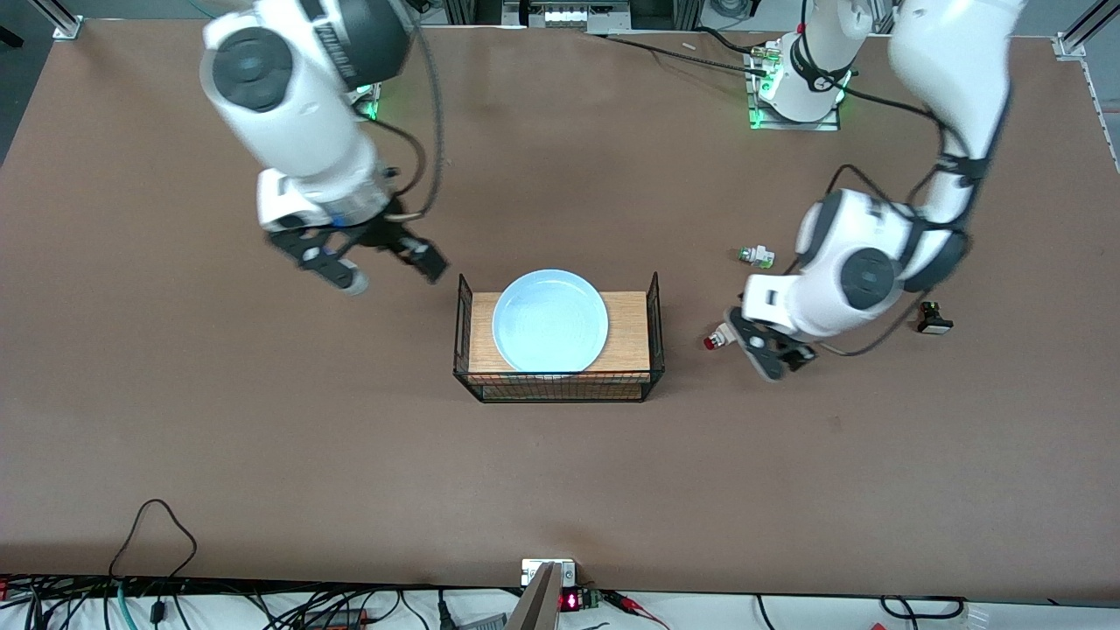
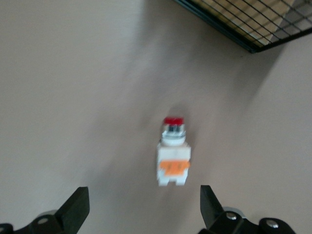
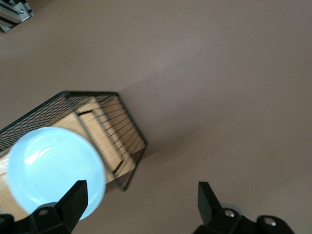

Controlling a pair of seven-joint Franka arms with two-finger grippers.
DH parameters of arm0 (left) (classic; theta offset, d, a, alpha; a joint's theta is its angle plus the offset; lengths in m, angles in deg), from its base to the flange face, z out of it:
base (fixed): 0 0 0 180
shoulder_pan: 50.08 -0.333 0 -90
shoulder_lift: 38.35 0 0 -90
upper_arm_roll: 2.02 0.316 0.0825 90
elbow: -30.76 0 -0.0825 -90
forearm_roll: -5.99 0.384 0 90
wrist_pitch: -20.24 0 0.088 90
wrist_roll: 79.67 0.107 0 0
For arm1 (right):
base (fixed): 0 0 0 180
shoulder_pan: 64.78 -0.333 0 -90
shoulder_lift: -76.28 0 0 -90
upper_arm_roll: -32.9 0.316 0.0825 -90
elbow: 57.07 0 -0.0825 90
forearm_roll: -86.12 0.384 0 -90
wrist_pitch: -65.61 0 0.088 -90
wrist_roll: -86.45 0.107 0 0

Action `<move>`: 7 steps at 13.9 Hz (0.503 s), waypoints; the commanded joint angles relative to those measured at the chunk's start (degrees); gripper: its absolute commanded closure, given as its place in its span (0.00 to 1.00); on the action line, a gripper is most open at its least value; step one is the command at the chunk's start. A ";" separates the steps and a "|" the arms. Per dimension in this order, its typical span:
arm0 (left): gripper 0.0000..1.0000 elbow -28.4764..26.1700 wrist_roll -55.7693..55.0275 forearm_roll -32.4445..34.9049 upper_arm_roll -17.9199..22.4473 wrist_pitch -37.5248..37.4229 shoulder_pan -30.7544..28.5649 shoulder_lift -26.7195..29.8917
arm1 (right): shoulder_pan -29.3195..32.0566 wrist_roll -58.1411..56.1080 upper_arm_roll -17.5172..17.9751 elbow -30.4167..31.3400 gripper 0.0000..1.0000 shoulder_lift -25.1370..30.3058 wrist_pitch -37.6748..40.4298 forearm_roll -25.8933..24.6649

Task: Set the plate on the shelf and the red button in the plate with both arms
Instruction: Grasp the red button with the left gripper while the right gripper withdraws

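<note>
The pale-blue plate [image 1: 549, 320] lies on the wooden top of the wire basket [image 1: 632, 325] at mid-table. The red button [image 1: 716, 339] lies on its side on the table beside the basket, toward the left arm's end. My left gripper [image 1: 775, 357] is open and empty, low over the table right next to the button. In the left wrist view the button [image 2: 173, 156] lies just ahead of the open left gripper [image 2: 142, 210], clear of both fingers. My right gripper [image 1: 392, 275] is open and empty, up over the table beside the basket. The right wrist view shows the plate [image 3: 53, 170], the basket [image 3: 112, 127] and the open right gripper [image 3: 140, 202].
A similar small button with a green cap [image 1: 755, 255] lies farther from the front camera than the red one. A small black part [image 1: 934, 318] lies toward the left arm's end. A corner of the basket [image 2: 253, 27] shows in the left wrist view.
</note>
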 commanded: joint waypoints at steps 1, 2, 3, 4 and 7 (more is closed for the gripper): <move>0.00 -5.56 2.57 1.92 0.36 8.25 0.53 0.06 | 5.34 -9.94 0.56 0.88 0.00 1.13 1.65 -2.06; 0.00 -8.01 2.66 1.92 0.27 12.29 0.53 -0.30 | 6.66 -11.53 0.29 0.88 0.00 1.04 1.66 -2.76; 0.00 -10.04 2.67 1.92 0.27 15.29 0.53 -0.39 | 8.06 -12.33 -0.06 1.14 0.00 1.04 1.83 -2.77; 0.00 -10.67 2.67 1.92 0.27 16.45 0.35 -0.74 | 9.91 -14.33 -0.06 1.15 0.00 1.13 2.27 -2.86; 0.00 -10.94 2.67 1.92 0.36 18.38 0.96 -2.14 | 16.93 -29.07 -0.06 1.15 0.00 2.36 3.93 -2.86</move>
